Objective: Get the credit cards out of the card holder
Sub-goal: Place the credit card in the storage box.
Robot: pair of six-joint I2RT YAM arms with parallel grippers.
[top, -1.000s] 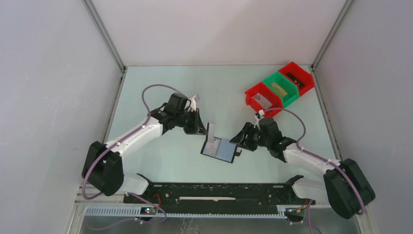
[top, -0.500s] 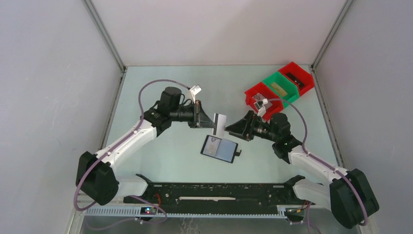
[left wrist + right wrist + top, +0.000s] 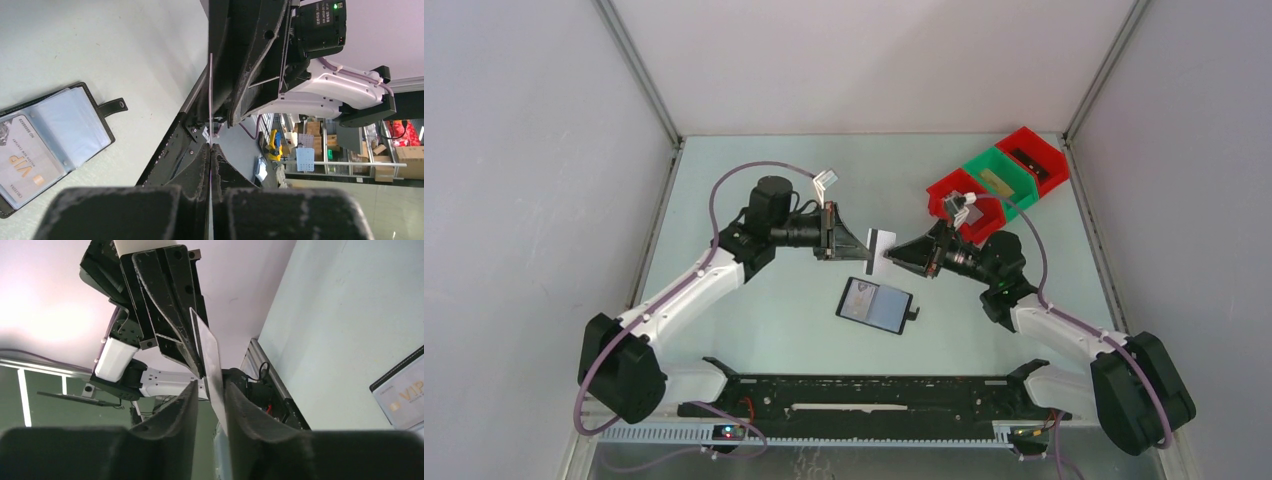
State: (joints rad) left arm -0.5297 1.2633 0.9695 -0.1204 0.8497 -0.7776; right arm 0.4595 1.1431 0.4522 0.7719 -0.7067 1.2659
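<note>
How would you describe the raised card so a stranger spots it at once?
On the pale green table, find the open black card holder near the middle. Just beyond it the left gripper and right gripper point at each other. Between them stands a white card, the only one held in the air.

One small flat black bifold card holder (image 3: 875, 305) is lying open. Two thin pale rectangular credit cards are showing: one (image 3: 878, 248) up in the air, one (image 3: 858, 299) inside the holder. Three plastic bins are sitting at the table's (image 3: 754, 200) far right corner: two red (image 3: 936, 192) (image 3: 1027, 134), one green (image 3: 980, 159).
</note>
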